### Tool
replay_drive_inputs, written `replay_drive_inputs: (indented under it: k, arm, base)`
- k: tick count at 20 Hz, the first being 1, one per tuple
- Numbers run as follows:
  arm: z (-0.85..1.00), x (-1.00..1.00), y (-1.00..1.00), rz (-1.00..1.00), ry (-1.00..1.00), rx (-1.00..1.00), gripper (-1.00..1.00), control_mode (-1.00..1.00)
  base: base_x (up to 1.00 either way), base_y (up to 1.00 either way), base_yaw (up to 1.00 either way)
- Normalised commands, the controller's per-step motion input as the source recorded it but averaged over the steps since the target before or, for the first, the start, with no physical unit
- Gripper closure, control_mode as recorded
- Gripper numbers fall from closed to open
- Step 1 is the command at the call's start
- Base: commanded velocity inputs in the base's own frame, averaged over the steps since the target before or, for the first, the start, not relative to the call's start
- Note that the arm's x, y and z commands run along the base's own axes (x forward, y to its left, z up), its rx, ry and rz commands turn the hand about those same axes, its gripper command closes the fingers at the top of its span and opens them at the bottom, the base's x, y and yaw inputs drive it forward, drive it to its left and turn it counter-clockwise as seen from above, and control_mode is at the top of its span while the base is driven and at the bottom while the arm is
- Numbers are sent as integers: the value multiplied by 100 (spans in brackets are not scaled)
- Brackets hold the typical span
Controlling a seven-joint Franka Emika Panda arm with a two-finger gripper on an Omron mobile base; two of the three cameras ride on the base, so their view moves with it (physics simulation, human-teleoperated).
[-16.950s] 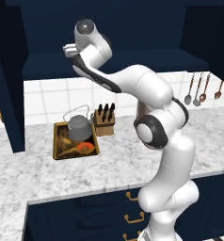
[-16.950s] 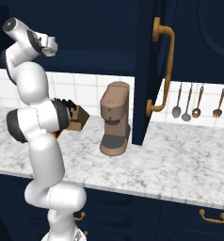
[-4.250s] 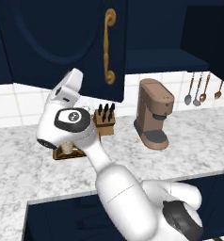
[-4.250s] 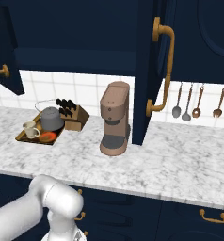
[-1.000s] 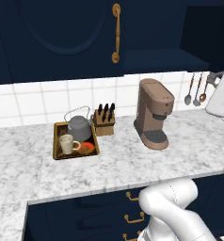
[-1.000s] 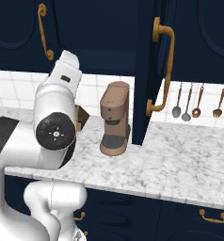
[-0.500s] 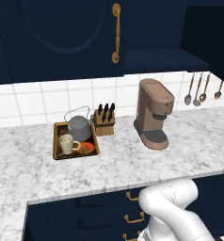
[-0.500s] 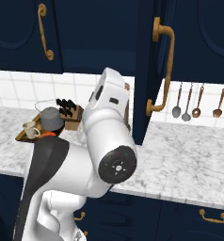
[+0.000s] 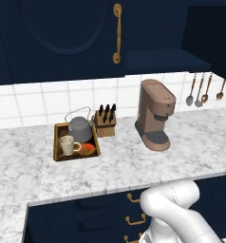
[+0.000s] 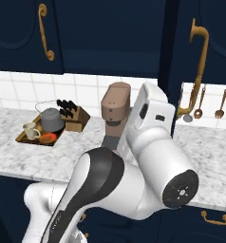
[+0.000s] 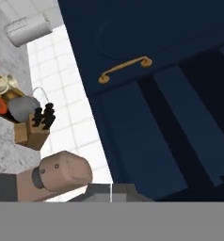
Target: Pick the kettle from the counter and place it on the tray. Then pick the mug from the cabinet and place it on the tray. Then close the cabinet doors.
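My arm (image 10: 134, 180) is folded low, elbow bulging in the right base view, forearm rising toward my wrist (image 10: 153, 111). In the left base view a white link (image 9: 174, 209) shows below. My fingers are pressed together, empty.

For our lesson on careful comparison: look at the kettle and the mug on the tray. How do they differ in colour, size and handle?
The kettle is dark grey; the mug is cream-beige. The kettle is squat, round and clearly bigger than the mug. The kettle has a thin wire handle arching over its top, while the mug has one small handle at its side. The kettle sits at the back of the tray, the mug in front. Both stand upright on the same tray.
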Motion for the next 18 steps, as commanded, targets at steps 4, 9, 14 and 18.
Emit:
replay_drive_inputs:
  k: [4,9,14,18]
  arm:
    - [-3,-88,-100,0,-20,-5,100,-100]
    - [2,-86,-94,0,-13,0,100,-100]
    - [-15,-2,-90,1,0,0,100,-100]
    - [-47,100,-60,0,0,0,100,-100]
  base:
    - [0,0,0]
    - [0,0,0]
    - [0,0,0]
    - [0,0,0]
